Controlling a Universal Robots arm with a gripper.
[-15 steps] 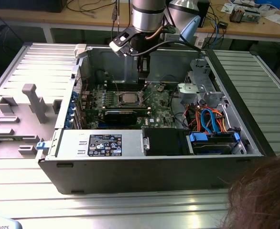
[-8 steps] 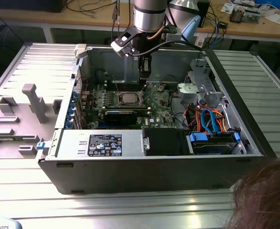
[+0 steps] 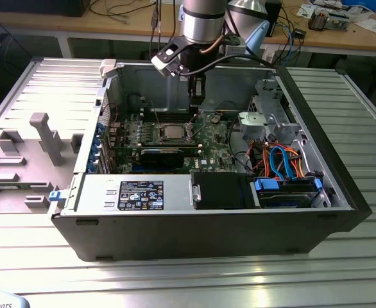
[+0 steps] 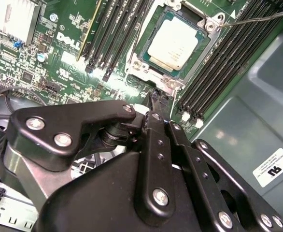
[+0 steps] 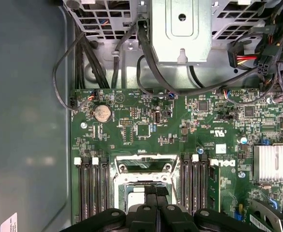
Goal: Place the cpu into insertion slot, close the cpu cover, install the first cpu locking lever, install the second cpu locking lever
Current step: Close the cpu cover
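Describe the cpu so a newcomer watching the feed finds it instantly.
Find the green board inside the open case. Between its banks of long black memory slots sits the cpu: a small, flat, dull-silver square, framed by the silver cpu cover.

Case (image 3: 207,239) lies open on tabletop (image 3: 175,282). Board (image 5: 132,121) on case floor. cpu (image 4: 173,43) sits in insertion slot (image 4: 133,64), memory slots (image 4: 116,29) on 2 sides. Pincer (image 5: 149,192) just above slot.
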